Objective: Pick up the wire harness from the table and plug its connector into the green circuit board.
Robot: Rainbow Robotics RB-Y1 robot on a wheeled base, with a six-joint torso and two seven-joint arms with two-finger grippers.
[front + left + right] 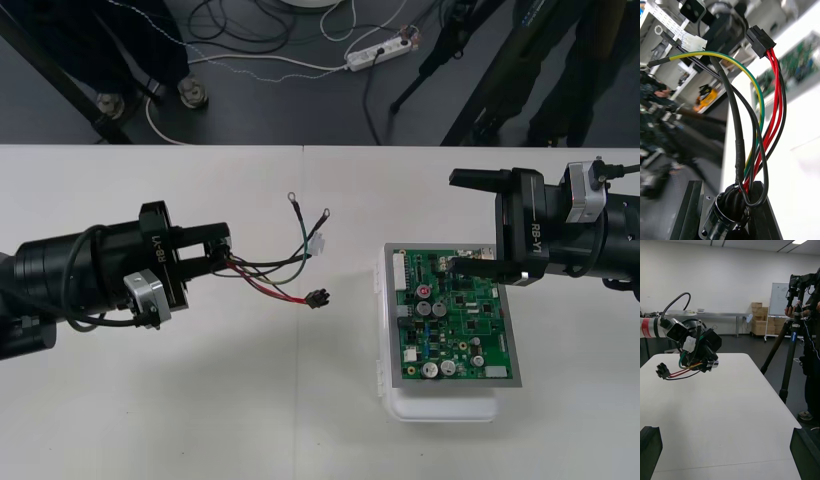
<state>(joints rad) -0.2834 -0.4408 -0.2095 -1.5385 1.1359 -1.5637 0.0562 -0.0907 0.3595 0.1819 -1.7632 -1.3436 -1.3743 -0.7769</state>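
Grips the harness (280,265) by its socket (728,213) in the left gripper (218,252), off the table (200,400), plug (318,298) free toward the board (455,325), and poises the right gripper (478,223) wide open over it, probably to take the plug.

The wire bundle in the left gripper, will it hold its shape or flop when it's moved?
Probably holds its shape: the wires stand and curve out from the left gripper. The plug hangs free at the end, so it may sway a little. Seems light, since one pinch holds it.
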